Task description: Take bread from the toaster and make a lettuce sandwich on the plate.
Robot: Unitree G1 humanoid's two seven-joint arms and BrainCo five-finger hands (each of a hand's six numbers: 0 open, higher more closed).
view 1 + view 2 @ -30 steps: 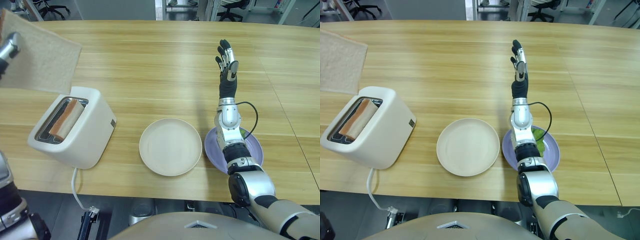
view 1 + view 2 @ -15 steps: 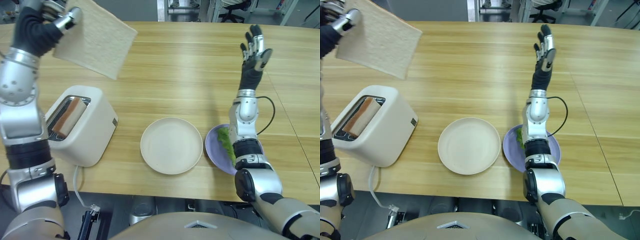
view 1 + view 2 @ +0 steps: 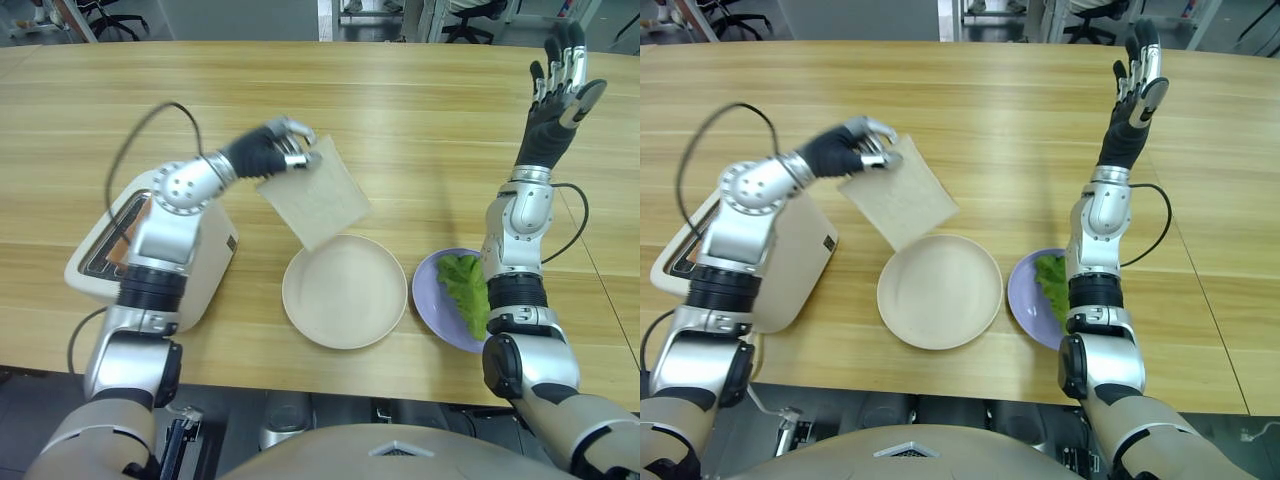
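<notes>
Bread point(image 3: 318, 195) at the plate point(image 3: 343, 300)
My left hand point(image 3: 275, 148) pinches the slice's corner, tilted by the plate's far rim; my right hand point(image 3: 560, 80) is raised, fingers straight, empty.

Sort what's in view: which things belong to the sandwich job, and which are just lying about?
Job: toaster; bread slice, gripped by the left hand; cream plate; lettuce on the purple plate.
Lying about: office chairs beyond the table. The right hand is raised, open and empty.
</notes>
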